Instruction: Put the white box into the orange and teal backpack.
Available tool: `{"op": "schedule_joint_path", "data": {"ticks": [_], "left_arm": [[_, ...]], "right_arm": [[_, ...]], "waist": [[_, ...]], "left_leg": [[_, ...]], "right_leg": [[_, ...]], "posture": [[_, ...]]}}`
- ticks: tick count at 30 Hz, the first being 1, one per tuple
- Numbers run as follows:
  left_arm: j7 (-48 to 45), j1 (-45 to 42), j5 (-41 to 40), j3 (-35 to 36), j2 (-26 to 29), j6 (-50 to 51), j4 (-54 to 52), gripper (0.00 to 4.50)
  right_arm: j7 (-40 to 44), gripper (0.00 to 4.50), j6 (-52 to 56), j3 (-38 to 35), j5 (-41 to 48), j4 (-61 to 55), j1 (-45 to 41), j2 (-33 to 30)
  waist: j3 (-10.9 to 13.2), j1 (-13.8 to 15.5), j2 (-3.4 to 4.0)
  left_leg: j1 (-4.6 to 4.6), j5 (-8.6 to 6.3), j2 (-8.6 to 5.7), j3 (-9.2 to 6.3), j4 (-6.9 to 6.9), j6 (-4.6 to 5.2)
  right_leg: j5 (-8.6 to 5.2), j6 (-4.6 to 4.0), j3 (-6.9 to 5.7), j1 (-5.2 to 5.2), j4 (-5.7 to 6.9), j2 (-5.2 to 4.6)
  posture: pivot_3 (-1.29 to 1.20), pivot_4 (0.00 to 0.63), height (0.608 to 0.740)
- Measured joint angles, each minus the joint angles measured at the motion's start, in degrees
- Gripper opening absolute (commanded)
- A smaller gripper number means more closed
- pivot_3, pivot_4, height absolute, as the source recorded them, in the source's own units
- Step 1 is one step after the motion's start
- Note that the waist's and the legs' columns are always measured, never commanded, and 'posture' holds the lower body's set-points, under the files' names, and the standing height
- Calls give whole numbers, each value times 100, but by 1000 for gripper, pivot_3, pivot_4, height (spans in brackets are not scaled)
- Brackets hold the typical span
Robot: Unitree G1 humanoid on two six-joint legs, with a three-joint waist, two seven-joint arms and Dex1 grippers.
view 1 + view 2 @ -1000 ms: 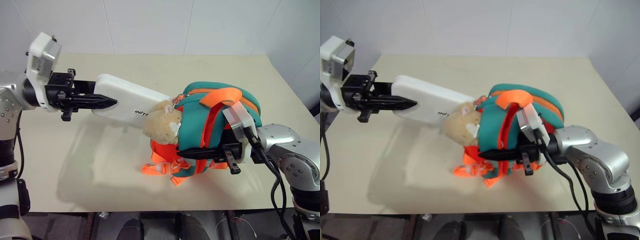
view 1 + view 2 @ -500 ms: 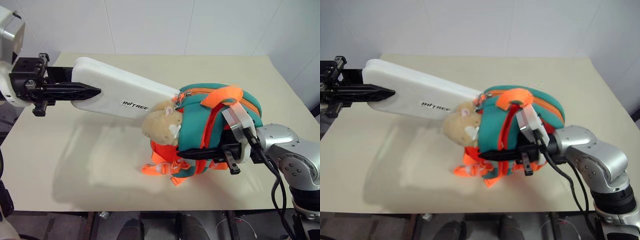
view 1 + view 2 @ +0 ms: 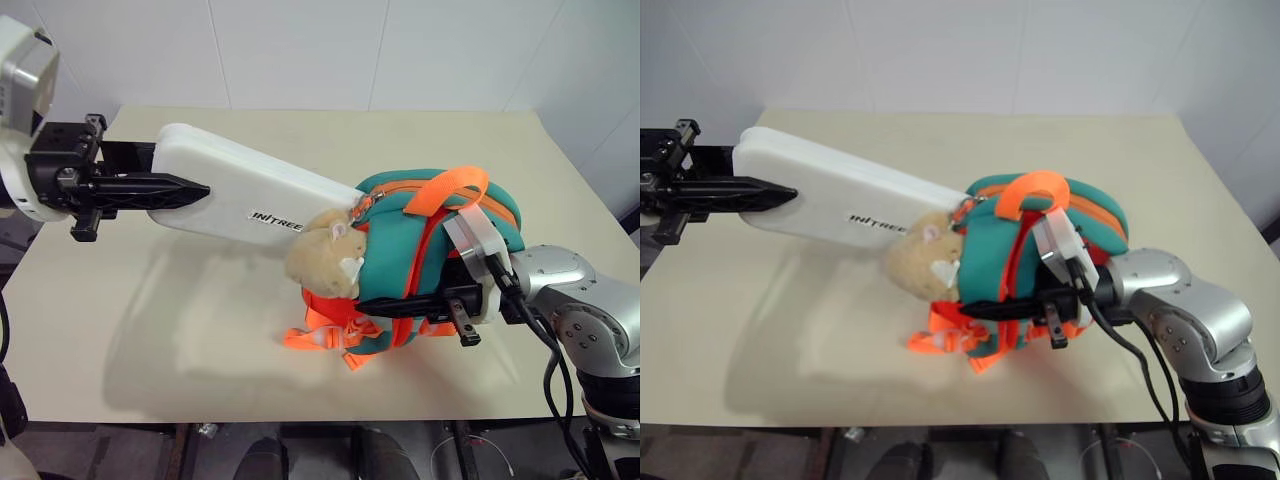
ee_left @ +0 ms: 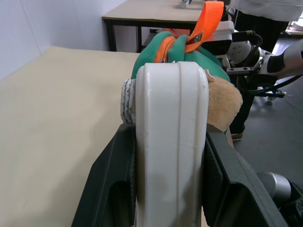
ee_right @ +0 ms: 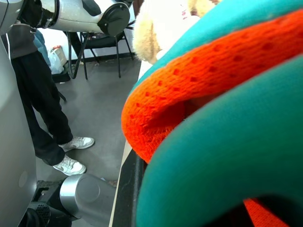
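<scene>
At the far left, the left gripper [image 3: 185,190] of two black fingers is clamped on the near end of the flat white rectangular box [image 3: 250,195] with rounded corners, one finger on each broad face; the left wrist view shows the fingers [image 4: 111,189] pressed against both sides of the case. The box is held clear of the beige tabletop [image 3: 180,330], its long axis running from the gripper at the left toward the right and slightly downward. Its far end points into the zipped mouth at the top of the small orange and teal padded backpack [image 3: 400,250] and sits at that opening, with most of its length outside the bag. Dark lettering [image 3: 275,219] shows on the upper face near the bag.

A tan plush animal charm [image 3: 325,262] hangs at the backpack's front, just under the box's far end. An orange loop handle [image 3: 455,190] stands up on top of the bag. At the right, the right gripper [image 3: 385,305] has its fingers nearly together, pinching the backpack's teal and orange edge and holding the bag upright on the table. In the right wrist view a person's legs and white shoes [image 5: 71,153] stand on the floor beyond.
</scene>
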Motion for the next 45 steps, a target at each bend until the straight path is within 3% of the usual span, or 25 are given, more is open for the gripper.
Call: {"op": "schedule_joint_path", "data": {"ticks": [6, 15, 23, 29, 45], "left_arm": [[-86, 52, 63, -423, -225, -217, 0, 1320], [-113, -177, 795, -1300, -803, -1041, 115, 1320], [-115, -632, 1455, -1970, -1702, -1486, 719, 1320], [357, -738, 1767, -2207, -2829, -1721, 1020, 1320], [593, -685, 2163, -2416, -3410, -1751, 1047, 1320]], "right_arm": [[1, 511, -5, 5, -52, -1, 1, 37], [-25, 511, -17, 35, -164, 7, -3, 118], [-27, 511, -46, 94, -234, 35, -60, 195], [-95, 511, -113, 150, -279, 73, -98, 264], [-242, 511, -113, 163, -279, 66, -88, 268]], "waist": [[0, -3, 0], [0, 8, 0], [0, 14, 0], [0, 23, 0], [0, 18, 0]], "left_leg": [[0, 0, 0, 0, 0, 0], [0, 1, -2, 1, 1, 0], [0, 2, -3, 0, 5, 2], [-7, 3, -5, -3, 10, 2], [-4, 4, -6, -3, 11, 2]], "right_leg": [[0, 0, 1, 0, 1, 0], [0, 0, 1, 0, 1, 1], [0, 0, 1, 1, 4, 1], [1, 2, 1, 0, 2, -1], [2, 3, 2, 1, 4, -2]], "posture": [[0, 150, 740], [0, 150, 740], [0, 150, 740], [0, 150, 740], [0, 150, 740]]}}
